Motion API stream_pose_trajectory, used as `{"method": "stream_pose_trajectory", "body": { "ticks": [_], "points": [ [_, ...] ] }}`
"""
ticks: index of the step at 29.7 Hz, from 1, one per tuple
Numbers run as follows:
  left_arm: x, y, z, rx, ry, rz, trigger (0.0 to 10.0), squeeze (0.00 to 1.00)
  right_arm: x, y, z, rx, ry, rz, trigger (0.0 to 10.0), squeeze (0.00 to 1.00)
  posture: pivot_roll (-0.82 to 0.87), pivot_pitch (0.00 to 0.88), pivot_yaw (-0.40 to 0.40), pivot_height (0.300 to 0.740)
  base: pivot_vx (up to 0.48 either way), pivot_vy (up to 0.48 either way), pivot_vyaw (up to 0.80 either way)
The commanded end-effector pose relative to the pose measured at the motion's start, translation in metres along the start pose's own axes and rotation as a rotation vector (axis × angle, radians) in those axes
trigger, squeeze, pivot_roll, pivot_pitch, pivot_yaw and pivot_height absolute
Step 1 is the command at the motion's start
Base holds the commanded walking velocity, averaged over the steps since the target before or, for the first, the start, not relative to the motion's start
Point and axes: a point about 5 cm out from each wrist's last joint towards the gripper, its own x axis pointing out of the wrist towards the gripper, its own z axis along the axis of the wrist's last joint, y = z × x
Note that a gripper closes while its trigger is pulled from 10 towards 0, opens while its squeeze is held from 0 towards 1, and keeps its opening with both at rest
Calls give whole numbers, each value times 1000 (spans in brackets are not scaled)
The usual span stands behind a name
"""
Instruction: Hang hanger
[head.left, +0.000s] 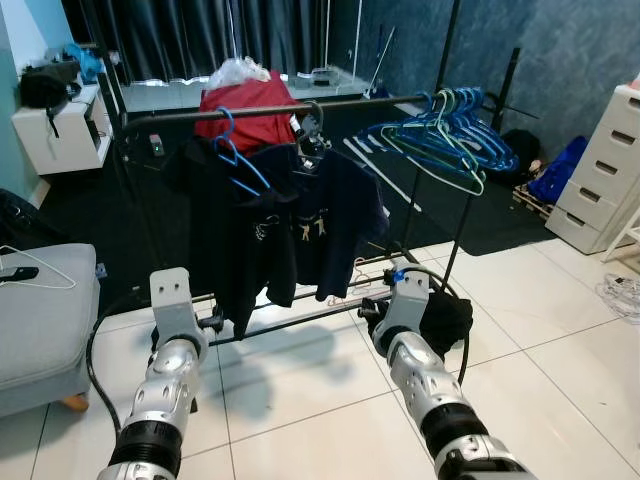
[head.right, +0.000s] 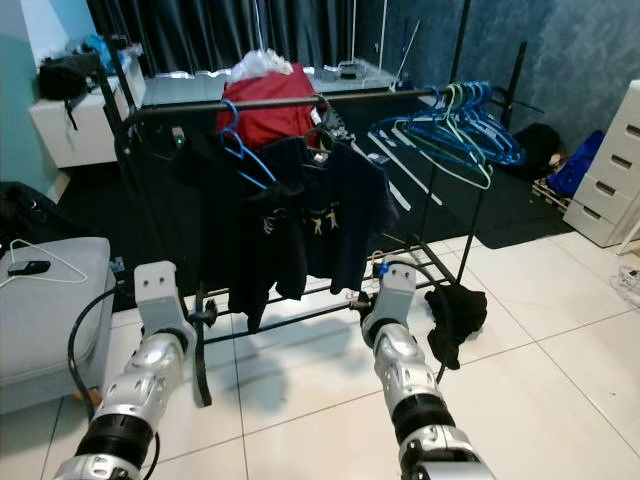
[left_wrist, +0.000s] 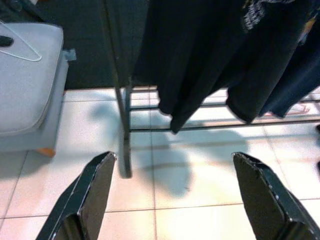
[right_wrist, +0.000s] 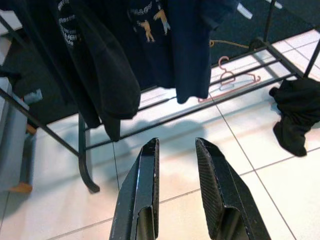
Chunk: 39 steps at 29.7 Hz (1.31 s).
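A black clothes rack (head.left: 270, 108) stands ahead with dark T-shirts (head.left: 290, 220) on its rail and a red item behind it. One blue hanger (head.left: 240, 160) hooks the rail by the shirts, and a bunch of several blue hangers (head.left: 445, 135) hangs at the right end. A white wire hanger (left_wrist: 25, 47) lies on the grey ottoman (head.left: 40, 320) to my left. A pink hanger (right_wrist: 232, 80) lies on the floor under the rack. My left gripper (left_wrist: 173, 156) is wide open over the tiles near the rack's foot. My right gripper (right_wrist: 177, 144) holds nothing, its fingers a narrow gap apart.
A black cloth (head.left: 445, 320) lies crumpled on the tiles by the rack's right leg. White drawers (head.left: 605, 170) stand at the far right. The rack's low crossbars (left_wrist: 210, 127) run just ahead of both grippers. A dark carpet (head.left: 480, 220) lies behind the rack.
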Motion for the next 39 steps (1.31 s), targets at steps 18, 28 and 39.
{"method": "stream_pose_trajectory", "body": {
  "ticks": [18, 28, 39],
  "points": [
    [0, -6, 30, -30, -66, 6, 10000, 0, 4, 19, 7, -74, 54, 74, 10000, 0, 74, 156, -26, 740, 0, 0, 0],
    [0, -4, 32, 68, -78, 1, 10000, 0, 2, 10, 1, -91, 76, 17, 10000, 0, 78, 97, -14, 740, 0, 0, 0],
    [-6, 2, 33, 91, -112, 62, 10000, 0, 0, 7, -1, -72, 49, -8, 10000, 0, 91, 97, -43, 740, 0, 0, 0]
  ]
}}
